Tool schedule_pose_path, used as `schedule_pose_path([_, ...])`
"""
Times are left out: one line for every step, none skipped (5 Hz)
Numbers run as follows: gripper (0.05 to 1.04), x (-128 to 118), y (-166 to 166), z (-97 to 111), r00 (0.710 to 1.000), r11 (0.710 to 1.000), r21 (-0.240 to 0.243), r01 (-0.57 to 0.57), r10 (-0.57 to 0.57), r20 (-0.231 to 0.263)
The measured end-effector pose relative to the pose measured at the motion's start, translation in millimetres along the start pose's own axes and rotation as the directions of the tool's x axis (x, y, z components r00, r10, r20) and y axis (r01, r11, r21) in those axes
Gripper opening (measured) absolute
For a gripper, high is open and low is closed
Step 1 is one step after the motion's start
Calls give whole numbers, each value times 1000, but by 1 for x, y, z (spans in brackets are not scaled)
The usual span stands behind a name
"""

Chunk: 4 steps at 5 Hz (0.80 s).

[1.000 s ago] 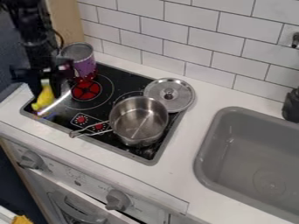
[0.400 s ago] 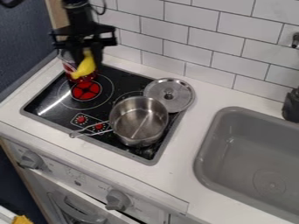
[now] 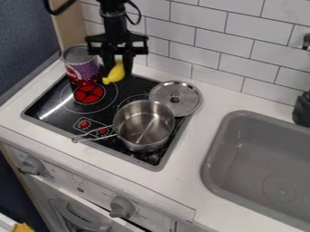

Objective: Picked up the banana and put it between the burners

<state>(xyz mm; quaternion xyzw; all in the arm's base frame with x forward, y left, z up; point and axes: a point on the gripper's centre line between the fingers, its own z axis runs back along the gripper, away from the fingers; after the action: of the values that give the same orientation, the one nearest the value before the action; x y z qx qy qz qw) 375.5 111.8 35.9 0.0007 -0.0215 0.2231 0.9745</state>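
My gripper (image 3: 117, 65) hangs over the back part of the black stovetop, to the right of the can, shut on the yellow banana (image 3: 113, 73). The banana hangs tilted, with its lower tip pointing down and to the left. One red burner (image 3: 89, 94) lies on the left of the stove, below and left of the banana in the view. Another burner ring (image 3: 129, 98) is partly hidden by the pot.
A steel pot (image 3: 143, 126) stands on the stove's right part, its handle pointing left. Behind it lies a metal lid (image 3: 176, 98). A purple and red can (image 3: 82, 65) stands at the back left. The grey sink (image 3: 260, 163) is at the right.
The gripper has moved right with the banana in its hold, from the stove's left edge, past the front of the can, to the can's right side. Pot, lid and can have stayed put.
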Motion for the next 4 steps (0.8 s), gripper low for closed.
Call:
schedule_pose_path([383,4,-1,-20,1000,1000,19,12,-11,-30])
schedule_pose_path([383,6,-4,-34,999,999,37,24,-23,-29])
schedule_pose_path([383,7,-6,-43,999,998,45,36,-34,-33])
schedule_pose_path([427,9,-8,-46,999,998,39,41,-40,-34])
